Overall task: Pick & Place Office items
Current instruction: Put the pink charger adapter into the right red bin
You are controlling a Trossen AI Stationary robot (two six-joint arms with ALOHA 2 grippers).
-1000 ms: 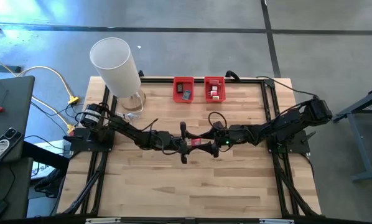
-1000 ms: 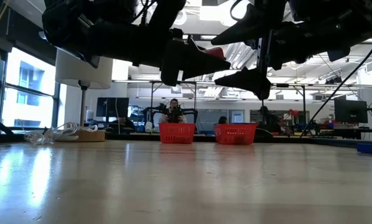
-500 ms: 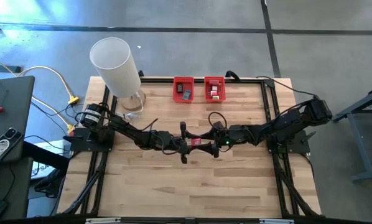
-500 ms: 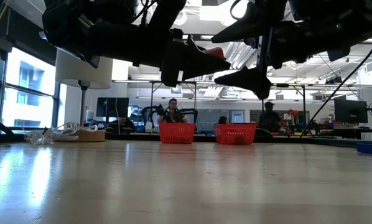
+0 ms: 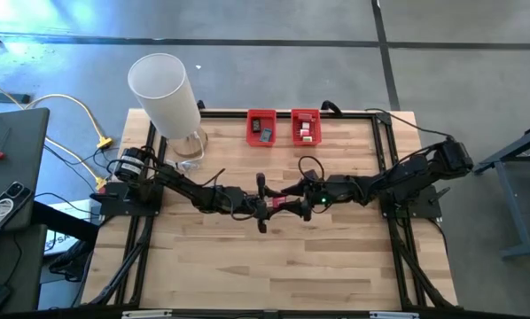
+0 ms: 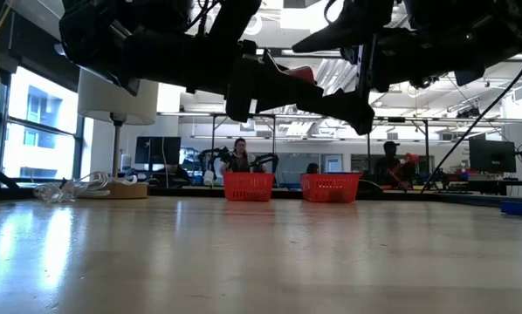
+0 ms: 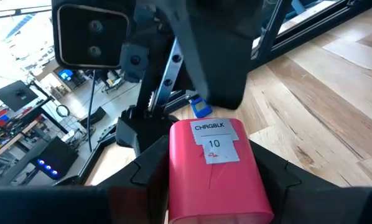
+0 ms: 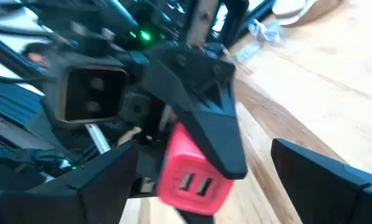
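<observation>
right gripper (image 5: 293,197) (spread wide) has edged closer around the red charger (image 7: 214,171) pinched by left gripper (image 5: 267,206).

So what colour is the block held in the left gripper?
Red-pink, with a white label; the block shows best in the left wrist view.

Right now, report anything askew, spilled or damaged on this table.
Nothing stands out. The left gripper holds a red charger block above the table, right gripper open around it; both red bins sit upright.
</observation>
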